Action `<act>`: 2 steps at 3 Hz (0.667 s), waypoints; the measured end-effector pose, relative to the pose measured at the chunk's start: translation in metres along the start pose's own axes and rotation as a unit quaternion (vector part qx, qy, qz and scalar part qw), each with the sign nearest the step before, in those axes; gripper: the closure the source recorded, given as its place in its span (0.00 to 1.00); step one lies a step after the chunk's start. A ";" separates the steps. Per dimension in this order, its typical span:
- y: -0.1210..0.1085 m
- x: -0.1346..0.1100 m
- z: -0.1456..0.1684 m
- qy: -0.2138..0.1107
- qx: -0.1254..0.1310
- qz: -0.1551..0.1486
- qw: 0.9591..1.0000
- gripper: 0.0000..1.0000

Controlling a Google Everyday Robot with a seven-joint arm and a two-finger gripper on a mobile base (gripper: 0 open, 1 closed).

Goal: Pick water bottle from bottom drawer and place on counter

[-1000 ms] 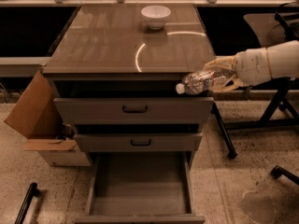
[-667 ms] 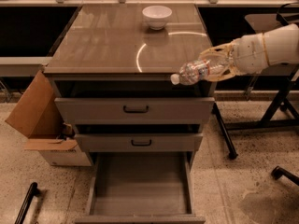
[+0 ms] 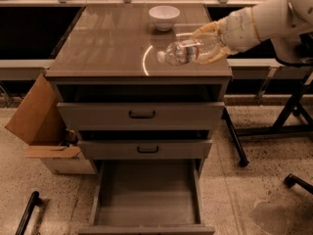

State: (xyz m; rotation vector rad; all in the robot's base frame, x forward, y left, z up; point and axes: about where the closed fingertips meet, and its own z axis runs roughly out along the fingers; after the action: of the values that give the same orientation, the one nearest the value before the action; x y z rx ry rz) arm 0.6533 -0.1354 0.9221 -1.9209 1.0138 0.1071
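Observation:
The water bottle (image 3: 188, 50) is clear with a white cap and a red-and-blue label. It lies sideways in the air over the right part of the counter (image 3: 107, 43), cap pointing left. My gripper (image 3: 211, 44) comes in from the right and is shut on the bottle's base end, its pale fingers (image 3: 208, 30) wrapped above and below it. The bottom drawer (image 3: 146, 195) is pulled open below, and its grey floor holds nothing.
A white bowl (image 3: 164, 16) stands at the back of the counter. Two upper drawers (image 3: 142, 115) with black handles are slightly open. A cardboard box (image 3: 41, 126) sits left of the cabinet. Black stand legs (image 3: 274, 126) are on the right.
My gripper has carried the bottle up and to the left, from in front of the cabinet's right edge to over the counter.

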 end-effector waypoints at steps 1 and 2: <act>-0.021 0.005 0.029 -0.022 -0.015 0.064 0.998 1.00; -0.036 0.011 0.058 -0.047 -0.032 0.104 0.993 1.00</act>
State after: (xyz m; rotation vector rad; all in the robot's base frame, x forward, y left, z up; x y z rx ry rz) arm 0.7034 -0.0893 0.9098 -1.8441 1.1574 0.3491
